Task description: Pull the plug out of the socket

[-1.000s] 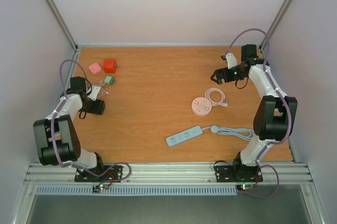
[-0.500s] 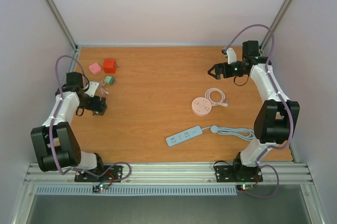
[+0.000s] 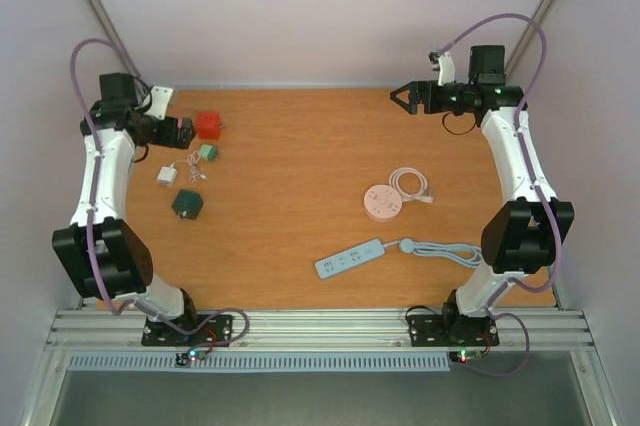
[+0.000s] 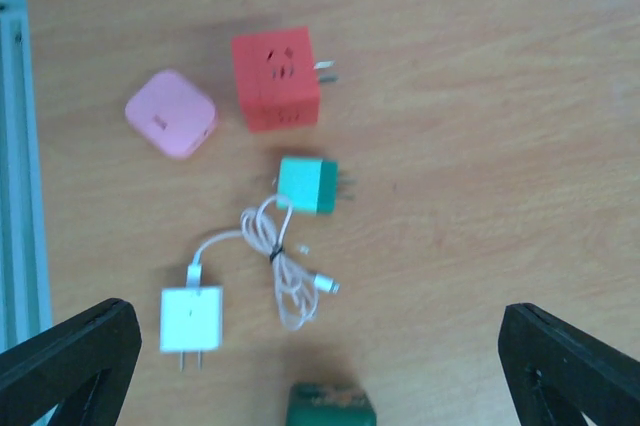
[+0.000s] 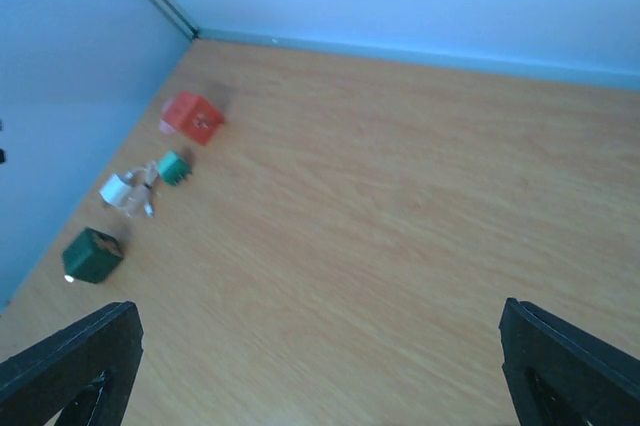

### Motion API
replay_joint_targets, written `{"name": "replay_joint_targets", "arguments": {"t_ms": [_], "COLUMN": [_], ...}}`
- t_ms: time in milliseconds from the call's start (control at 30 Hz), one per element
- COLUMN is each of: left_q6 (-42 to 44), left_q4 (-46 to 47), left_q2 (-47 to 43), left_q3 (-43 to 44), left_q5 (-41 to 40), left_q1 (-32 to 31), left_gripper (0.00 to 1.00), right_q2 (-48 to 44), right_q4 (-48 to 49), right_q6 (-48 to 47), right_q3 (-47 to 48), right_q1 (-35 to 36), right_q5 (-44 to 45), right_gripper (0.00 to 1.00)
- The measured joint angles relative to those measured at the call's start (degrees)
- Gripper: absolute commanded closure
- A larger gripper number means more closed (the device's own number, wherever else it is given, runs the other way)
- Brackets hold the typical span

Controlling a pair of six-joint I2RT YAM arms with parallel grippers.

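The white plug [image 3: 166, 176] with its bundled white cable [image 4: 285, 266] lies flat on the wooden table at the left. A dark green socket cube [image 3: 187, 203] sits just beside it, apart from it. In the left wrist view the plug [image 4: 191, 318] is at lower left and the cube [image 4: 330, 408] at the bottom edge. My left gripper [image 3: 168, 129] hangs high above them, open and empty [image 4: 320, 351]. My right gripper [image 3: 400, 97] is open at the far right, raised, holding nothing [image 5: 320, 366]. It sees the plug [image 5: 120, 189] and cube [image 5: 92, 255] from afar.
A red cube adapter [image 3: 208, 125], a pink cube [image 4: 172, 114] and a small teal plug [image 3: 207, 152] lie near the far left. A round pink hub [image 3: 381, 202] with a white cable and a light blue power strip [image 3: 349, 259] with a grey cord sit at centre right.
My left gripper opened, rose and drew back toward the far left corner, leaving the dark green cube on the table. The right gripper lifted and swung toward the back wall.
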Motion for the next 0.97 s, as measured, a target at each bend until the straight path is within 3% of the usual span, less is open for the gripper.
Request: {"name": "replay_joint_targets", "arguments": {"t_ms": [267, 500, 733, 967], "left_q6": [-1.9, -5.1, -9.2, -11.6], "left_q4": [-0.2, 2.8, 5.7, 7.8], "left_q2": [2.7, 0.3, -4.9, -6.7], "left_q3": [4.7, -3.3, -14.7, -18.0], "left_q5": [2.2, 4.0, 4.4, 3.6], "left_q1": [-9.7, -17.1, -18.2, -18.2], "left_gripper": [0.0, 0.0, 0.0, 0.0], "right_q2": [-0.5, -7.1, -12.6, -13.1], "right_q4": [4.4, 9.0, 11.5, 12.8], "right_q6": [7.8, 11.6, 12.7, 13.0], "right_q3": [-1.2, -15.0, -27.7, -30.9], "right_q1": [4.0, 7.5, 7.6, 7.6], "right_q5": [-2.4, -3.3, -3.4, -3.0], "right_gripper": [0.02, 0.01, 0.01, 0.01]}}
